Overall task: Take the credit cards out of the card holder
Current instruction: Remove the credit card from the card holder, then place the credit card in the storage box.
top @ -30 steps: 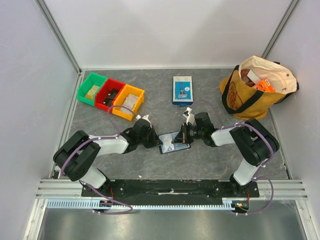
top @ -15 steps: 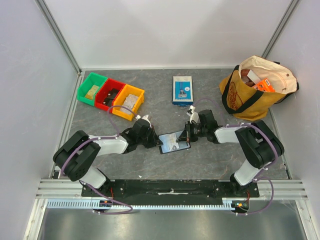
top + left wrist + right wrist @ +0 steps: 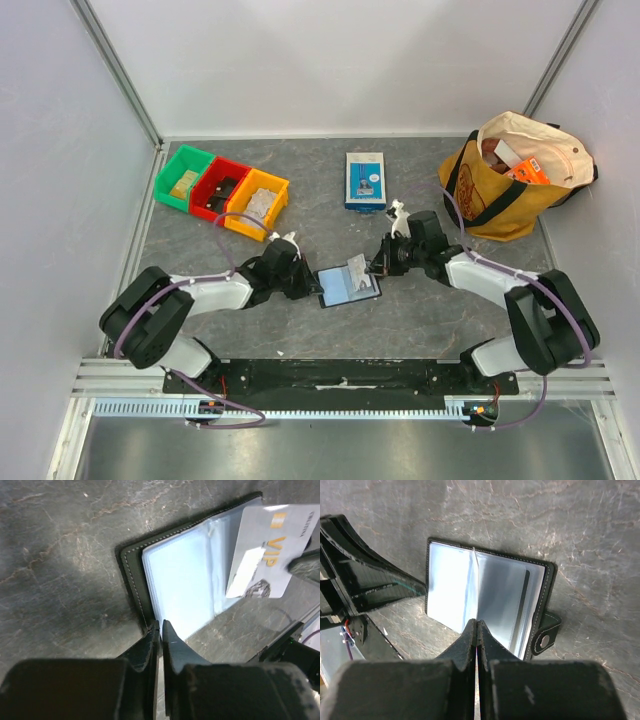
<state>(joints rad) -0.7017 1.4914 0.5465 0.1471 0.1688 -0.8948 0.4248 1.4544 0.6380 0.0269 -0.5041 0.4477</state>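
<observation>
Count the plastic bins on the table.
3, side by side at the far left of the table: green bin outermost, red bin in the middle, yellow bin nearest the centre. None looks hidden in the top view.

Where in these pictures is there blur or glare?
Left wrist view: the left gripper is blurred; the pockets of the card holder glare pale blue; the credit card reads clearly. Right wrist view: the right gripper is blurred, pockets shine. Top external view: sharp, evenly lit.
</observation>
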